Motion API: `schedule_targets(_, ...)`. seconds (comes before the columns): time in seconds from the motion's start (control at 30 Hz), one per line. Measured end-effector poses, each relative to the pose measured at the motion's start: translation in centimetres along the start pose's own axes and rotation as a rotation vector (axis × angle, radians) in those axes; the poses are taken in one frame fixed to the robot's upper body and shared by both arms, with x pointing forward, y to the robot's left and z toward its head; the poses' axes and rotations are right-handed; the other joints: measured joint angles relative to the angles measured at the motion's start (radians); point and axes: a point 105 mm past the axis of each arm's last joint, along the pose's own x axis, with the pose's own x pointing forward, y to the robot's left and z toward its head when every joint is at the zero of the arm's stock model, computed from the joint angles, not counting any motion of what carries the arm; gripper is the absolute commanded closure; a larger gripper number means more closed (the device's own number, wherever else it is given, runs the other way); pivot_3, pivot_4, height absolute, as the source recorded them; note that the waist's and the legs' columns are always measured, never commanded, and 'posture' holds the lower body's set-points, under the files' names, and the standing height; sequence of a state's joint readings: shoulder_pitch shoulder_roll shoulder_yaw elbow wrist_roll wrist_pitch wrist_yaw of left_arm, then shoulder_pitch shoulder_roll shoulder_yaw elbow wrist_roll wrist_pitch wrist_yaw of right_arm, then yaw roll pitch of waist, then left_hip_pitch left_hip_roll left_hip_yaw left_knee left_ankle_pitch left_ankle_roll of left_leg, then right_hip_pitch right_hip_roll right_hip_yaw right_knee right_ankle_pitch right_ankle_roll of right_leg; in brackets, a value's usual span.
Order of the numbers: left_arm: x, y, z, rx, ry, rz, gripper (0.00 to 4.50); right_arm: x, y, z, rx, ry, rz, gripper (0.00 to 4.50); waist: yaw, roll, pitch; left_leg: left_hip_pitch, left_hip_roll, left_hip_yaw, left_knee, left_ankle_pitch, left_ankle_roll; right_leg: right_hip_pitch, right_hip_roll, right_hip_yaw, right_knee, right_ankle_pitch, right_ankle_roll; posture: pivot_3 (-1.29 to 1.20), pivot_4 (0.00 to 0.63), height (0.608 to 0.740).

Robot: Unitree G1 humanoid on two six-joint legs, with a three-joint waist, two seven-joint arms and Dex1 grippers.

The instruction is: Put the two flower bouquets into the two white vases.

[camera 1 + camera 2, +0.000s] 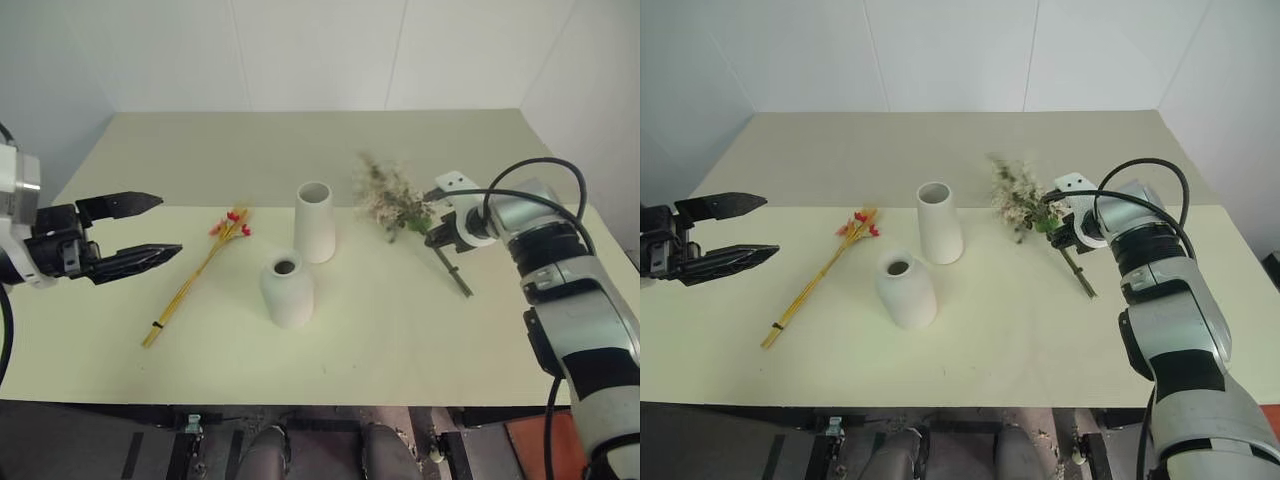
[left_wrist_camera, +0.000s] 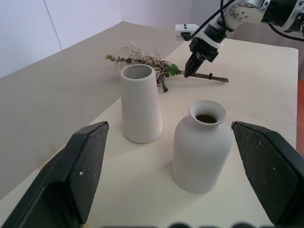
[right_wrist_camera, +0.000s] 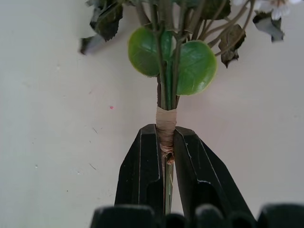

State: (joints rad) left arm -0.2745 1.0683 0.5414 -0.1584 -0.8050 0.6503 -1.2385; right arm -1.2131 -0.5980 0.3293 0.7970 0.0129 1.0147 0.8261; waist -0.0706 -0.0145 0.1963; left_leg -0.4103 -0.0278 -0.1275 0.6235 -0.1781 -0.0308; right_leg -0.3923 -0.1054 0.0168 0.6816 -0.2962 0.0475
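Right gripper (image 3: 165, 142) jaws tight on bushy bouquet (image 1: 392, 198) stems.

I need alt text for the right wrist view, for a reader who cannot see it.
The right gripper is shut on the bushy bouquet, its two black fingers pinching the stems at a band of tan wrapping. Above the band sit two round green leaves, with darker leaves beyond. The bouquet lies over the pale table.

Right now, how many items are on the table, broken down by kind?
Vases: 2 (tall vase, round vase)
Bouquets: 2 (bushy bunch, yellow bundle)
Total: 4
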Motion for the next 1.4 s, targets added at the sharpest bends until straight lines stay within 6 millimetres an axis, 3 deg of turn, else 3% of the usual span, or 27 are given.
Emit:
schedule_targets(0.13,0.0,0.0,0.0,0.000,0.002,0.000,0.00,-0.6,-0.4,0.7,0.069,-0.063,0.004,4.30,0.001,0.000,0.000,0.000,0.000,0.000,0.000,0.000,0.000,0.000,0.000,0.000,0.000,0.000,0.000,0.00,0.150,0.740)
schedule_targets(0.33,-0.1,0.0,-0.1,-0.001,0.004,-0.005,0.00,-5.3,-0.3,7.6,0.145,-0.557,0.065,4.30,0.000,0.000,0.000,-0.001,0.001,0.000,-0.001,0.000,0.000,-0.001,0.001,0.001,0.000,0.000,0.000,0.00,0.150,0.740)
schedule_targets(0.47,-0.2,0.3,-0.1,-0.012,-0.005,0.010,0.00,-6.7,2.2,10.8,0.170,-0.904,0.122,4.30,0.000,-0.001,0.000,0.000,0.005,0.000,-0.001,0.000,0.000,-0.001,0.005,0.001,0.001,0.002,-0.003,0.00,0.150,0.740)
schedule_targets(0.57,-0.2,0.5,0.4,0.000,-0.017,0.012,0.00,-7.6,4.3,12.5,0.229,-1.059,0.252,4.30,0.001,-0.001,0.000,0.000,0.007,0.000,-0.001,0.000,0.000,-0.002,0.008,0.002,0.001,0.004,-0.005,0.00,0.150,0.740)
schedule_targets(0.73,-0.2,0.8,0.0,-0.016,-0.009,0.018,0.00,-11.0,6.0,14.8,0.283,-1.297,0.371,4.30,0.001,0.000,0.000,0.000,0.009,0.000,-0.001,0.000,0.000,-0.002,0.010,0.002,0.000,0.004,-0.006,0.00,0.150,0.740)
schedule_targets(1.03,-0.2,0.8,0.0,-0.017,-0.009,0.018,0.00,-13.5,11.9,16.5,0.155,-1.425,0.545,4.30,0.000,0.000,0.000,0.000,0.011,0.001,-0.002,0.000,-0.001,-0.006,0.013,0.004,0.003,0.005,-0.007,0.00,0.150,0.740)
schedule_targets(1.23,-0.2,0.8,0.0,-0.016,-0.010,0.023,0.00,-11.7,14.6,15.9,0.048,-1.389,0.557,4.30,0.001,0.000,0.000,0.000,0.011,0.001,-0.002,0.001,-0.001,-0.007,0.013,0.004,0.003,0.006,-0.008,0.00,0.150,0.740)
schedule_targets(1.4,0.0,0.9,0.0,-0.015,-0.009,0.023,0.00,-10.7,15.5,15.8,-0.019,-1.381,0.526,4.30,0.001,0.000,0.000,0.000,0.011,0.002,-0.003,0.001,-0.001,-0.009,0.013,0.006,0.004,0.006,-0.008,0.00,0.150,0.740)
